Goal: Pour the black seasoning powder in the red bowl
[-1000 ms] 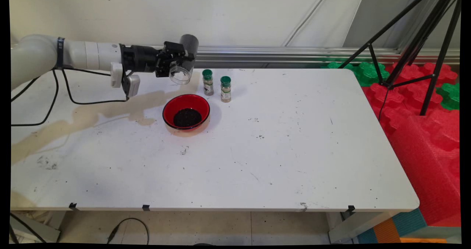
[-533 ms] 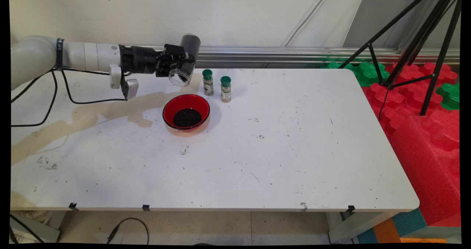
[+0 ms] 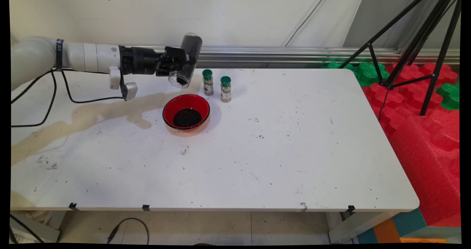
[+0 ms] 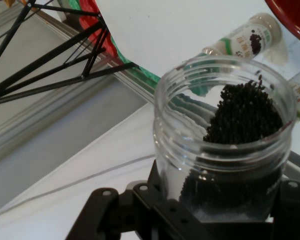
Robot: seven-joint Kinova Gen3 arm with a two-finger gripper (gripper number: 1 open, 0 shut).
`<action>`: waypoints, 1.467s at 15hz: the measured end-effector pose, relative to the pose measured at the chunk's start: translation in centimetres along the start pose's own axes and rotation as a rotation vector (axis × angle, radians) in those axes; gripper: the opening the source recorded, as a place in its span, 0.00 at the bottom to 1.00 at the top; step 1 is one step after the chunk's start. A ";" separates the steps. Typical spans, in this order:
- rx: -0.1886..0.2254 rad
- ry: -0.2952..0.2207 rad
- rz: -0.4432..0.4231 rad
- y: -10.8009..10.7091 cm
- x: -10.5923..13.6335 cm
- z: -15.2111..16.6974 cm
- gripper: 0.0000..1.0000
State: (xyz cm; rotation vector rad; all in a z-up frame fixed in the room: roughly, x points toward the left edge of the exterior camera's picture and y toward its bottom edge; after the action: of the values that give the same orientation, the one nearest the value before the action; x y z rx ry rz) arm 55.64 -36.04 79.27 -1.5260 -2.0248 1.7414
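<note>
My gripper (image 3: 180,61) is shut on a clear plastic jar (image 3: 187,59) that holds dark grains, tipped mouth-down above the table. In the hand view the jar (image 4: 225,150) fills the middle, with grains lying against its mouth and my gripper (image 4: 210,210) clamped round its middle. Below and slightly in front of the jar's mouth stands a red bowl (image 3: 186,111) with a pile of dark grains in it; only its rim (image 4: 295,12) shows in the hand view. Two green-capped spice bottles (image 3: 208,82) (image 3: 225,89) stand just right of the jar.
The arm's brownish shadow (image 3: 92,112) spreads over the table's left part. A black tripod (image 3: 415,46) stands beyond the table's right end, over red and green foam mats (image 3: 423,105). Black cables (image 3: 66,94) hang from the arm at the left.
The jar has tilted further, its closed end rising and its mouth turning more downward, and the dark grains have slid towards the mouth. The bowl and bottles have not moved.
</note>
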 end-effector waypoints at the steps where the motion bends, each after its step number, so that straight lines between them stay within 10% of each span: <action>1: 0.001 0.001 0.009 0.0 0.0 0.0 0.00; 22: 0.012 0.013 0.120 -0.4 0.5 -0.1 0.00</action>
State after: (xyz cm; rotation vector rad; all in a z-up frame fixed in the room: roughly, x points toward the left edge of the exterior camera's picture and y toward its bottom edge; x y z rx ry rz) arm 55.23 -35.62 79.37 -1.6831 -1.9512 1.7760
